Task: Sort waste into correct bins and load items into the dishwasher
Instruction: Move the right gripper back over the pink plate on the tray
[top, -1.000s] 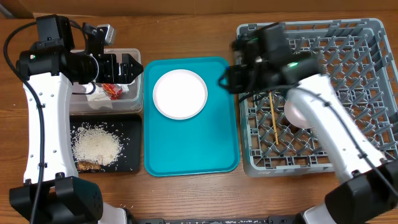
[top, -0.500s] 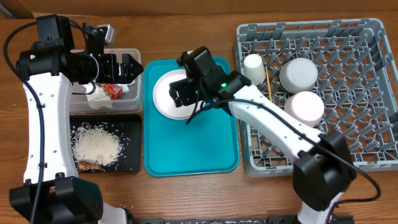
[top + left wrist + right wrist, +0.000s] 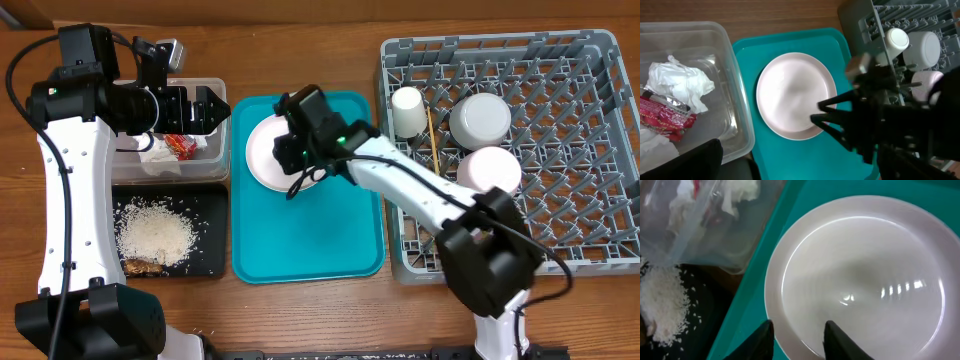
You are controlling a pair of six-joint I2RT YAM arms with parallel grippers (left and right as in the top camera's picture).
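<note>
— Plate (image 3: 262,150) location first: where does the pale pink one lie?
— It lies flat on the teal serving tray (image 3: 300,235), in the tray's far half, and its face looks bare. The right gripper (image 3: 799,325) hangs over its middle.
— And the right fingers (image 3: 839,340)?
— They stand partway apart, both above the plate's inner face. They do not touch the plate.
— What does the left gripper (image 3: 226,109) do?
— It hovers above the clear tub (image 3: 690,37), at the side next to the teal tray. Its fingers are spread wide, with nothing between them.
— Where is the waste?
— Crumpled white napkins (image 3: 677,82) and the red shiny wrapper (image 3: 665,117) lie inside the tub, the wrapper just beside the napkins. The black tray (image 3: 205,210) sits right in front of the tub on the table (image 3: 300,40). It holds a heap of white rice (image 3: 155,235), with brownish scraps (image 3: 145,265) at the heap's near edge.
— And the grey dish rack (image 3: 580,200)?
— It stands to the right of the teal tray. The white cup (image 3: 407,110) sits in the rack's far left part, and the chopsticks (image 3: 436,140) lie just beside it, pointing near to far. The white bowl (image 3: 482,118) is to their right, and the pinkish bowl (image 3: 490,170) is just in front of that one, partly hidden by the right arm.
</note>
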